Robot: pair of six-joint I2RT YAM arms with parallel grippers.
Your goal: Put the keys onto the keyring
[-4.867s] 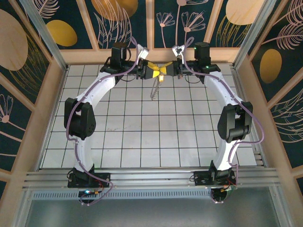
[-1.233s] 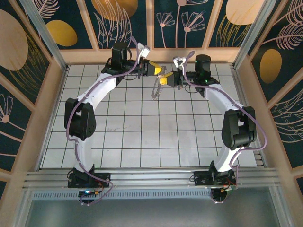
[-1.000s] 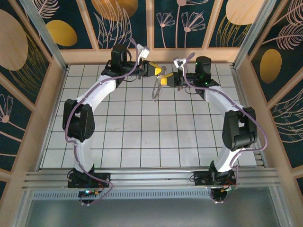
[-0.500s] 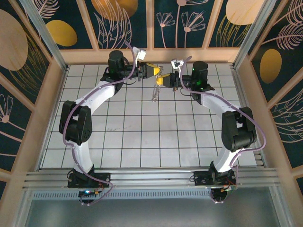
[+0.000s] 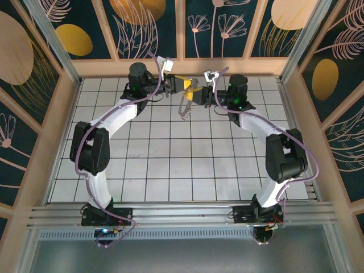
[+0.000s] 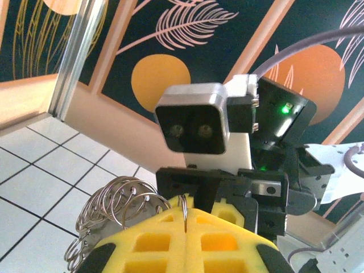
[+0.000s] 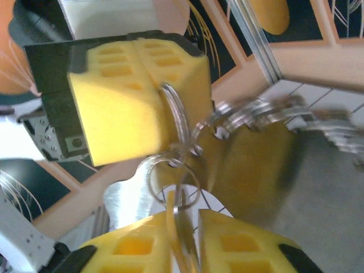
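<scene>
The keyring (image 5: 184, 108) is a chain of linked silver rings hanging from my left gripper (image 5: 186, 85) at the far middle of the table. In the left wrist view the yellow pads (image 6: 142, 239) are shut on one ring (image 6: 185, 206), and the other rings (image 6: 108, 207) bunch to the left. My right gripper (image 5: 197, 95) faces it, tip to tip. Its yellow pads (image 7: 250, 244) stand slightly apart, with a thin ring and an orange strip (image 7: 170, 219) between them. A flat silver key (image 7: 122, 196) hangs just beyond, linked by a small ring (image 7: 170, 170) to the ring that the left pads (image 7: 114, 108) clamp.
Both arms arch over the white tiled table (image 5: 170, 165) and meet near its far wooden wall (image 5: 182, 67). The right wrist's camera housing (image 6: 202, 122) sits close in front of the left gripper. Wooden side rails (image 5: 57, 131) border the table.
The right gripper has drifted a little left and toward the near side, staying tip to tip with the left one. The right jaws, shut a second ago, have parted slightly. The left gripper has closed on the ring.
</scene>
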